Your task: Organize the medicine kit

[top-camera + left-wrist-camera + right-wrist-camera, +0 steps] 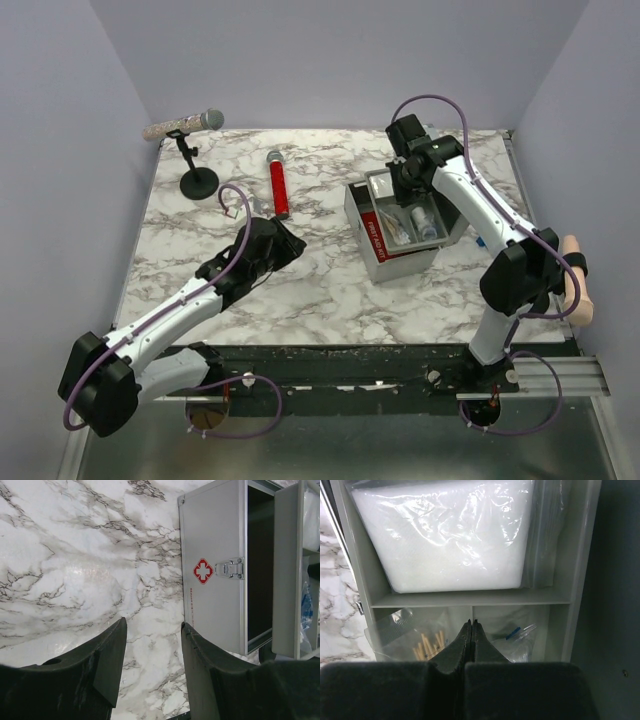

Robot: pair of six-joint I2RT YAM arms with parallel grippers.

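The medicine kit, a grey metal box, stands open right of the table's middle. Its side with a red cross and a latch faces my left gripper. A grey divided tray is held above it, holding a white padded pack, a bag of wooden sticks and a bag with a blue-marked item. My right gripper is shut on the tray's divider; it also shows in the top view. My left gripper is open and empty, low over the marble left of the kit.
A microphone on a black stand is at the back left. A red cylinder with a silver end lies behind my left gripper. A beige object is off the table's right edge. Walls close in on three sides.
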